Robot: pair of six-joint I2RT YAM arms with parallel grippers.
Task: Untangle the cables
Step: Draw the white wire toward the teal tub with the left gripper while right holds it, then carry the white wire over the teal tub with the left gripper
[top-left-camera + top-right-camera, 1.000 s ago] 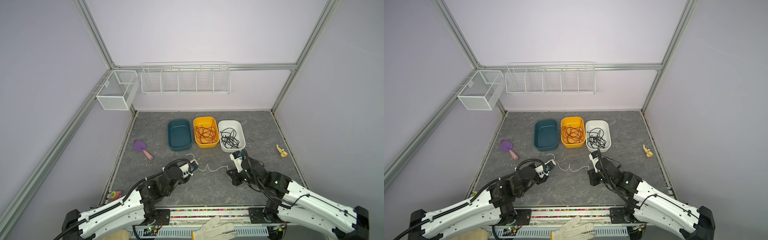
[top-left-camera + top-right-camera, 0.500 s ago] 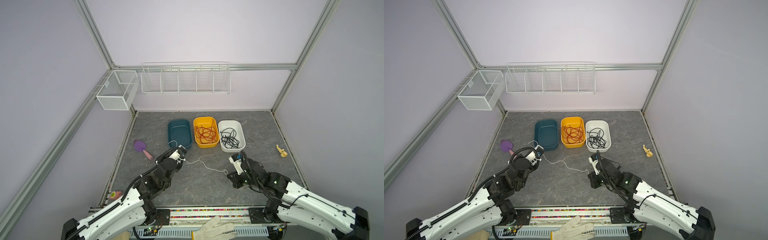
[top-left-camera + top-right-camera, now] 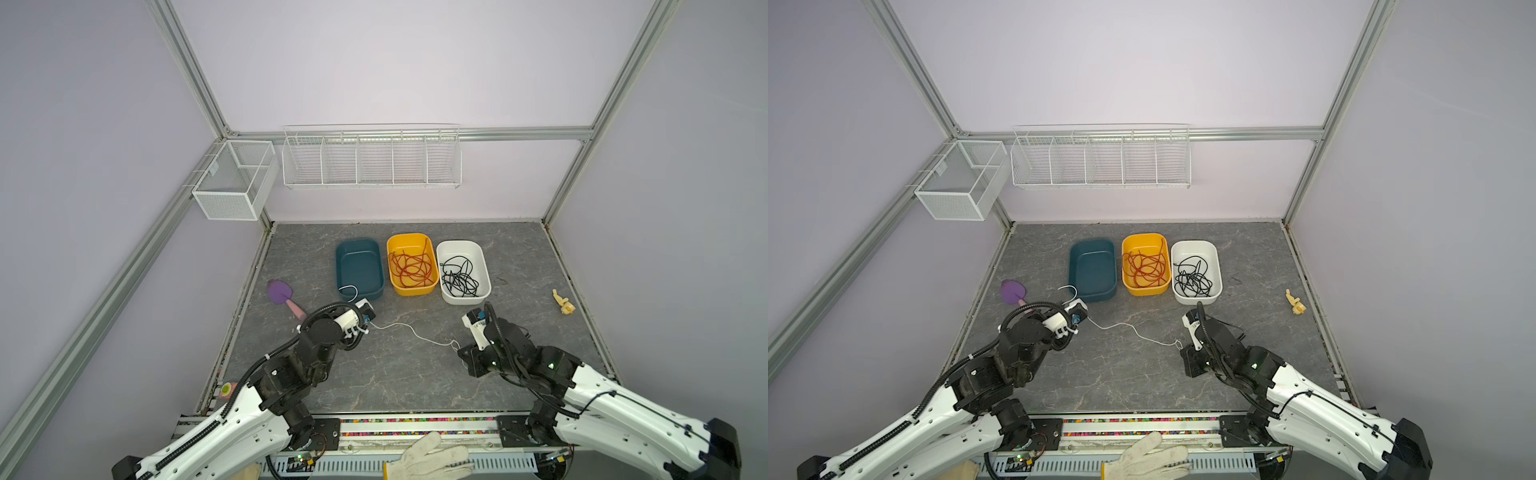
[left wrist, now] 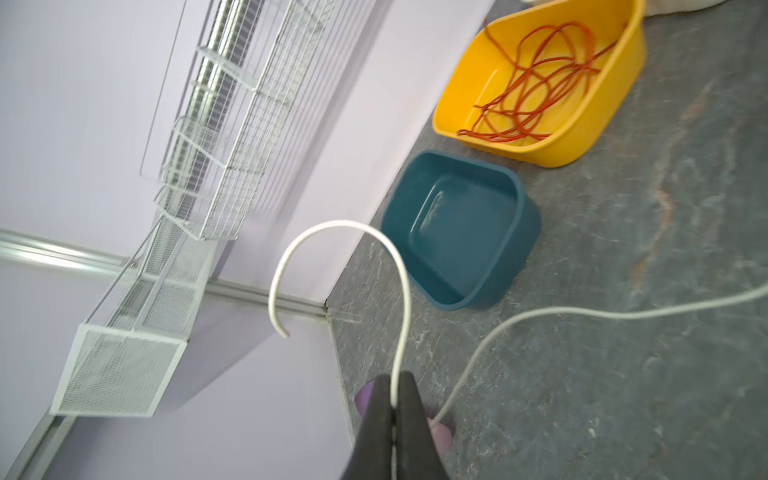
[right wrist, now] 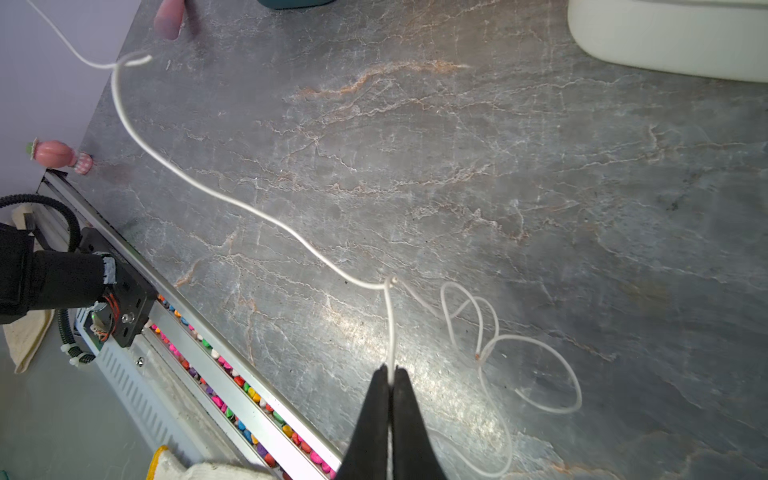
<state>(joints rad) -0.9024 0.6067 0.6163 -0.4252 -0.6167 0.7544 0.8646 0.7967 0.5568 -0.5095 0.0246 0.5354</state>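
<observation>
L claw (image 4: 392, 383): jaws pinched tight on the white cable (image 3: 411, 332), nr one end; nothing else in the grip.
Cable past L tips: short free end curls out in a hook. In both top views the hook shows over the near rim of the teal bin (image 3: 360, 296); can't tell if it touches.
R claw (image 5: 390, 372): jaws closed too, w/ the thin white cable nipped btw the tips.
Cable past R tips: runs straight out fr the tips to a sharp kink, poss. a small knot; can't tell which.
Span btw claws: cable hangs slack, stays off the table (image 3: 395, 374) mid-way in gentle waves and rises toward L claw.
White loops (image 5: 498, 353): loose coils flat on the table just beside R claw tips. Same cable's tail or a 2nd one, can't tell.
Red-orange cables (image 3: 409, 268): heaped in the yellow bin (image 3: 409, 237), well apart fr both claws.
Black cables (image 3: 459, 276): heaped in the white bin (image 3: 459, 243), at the back beyond R claw, not touching it.
</observation>
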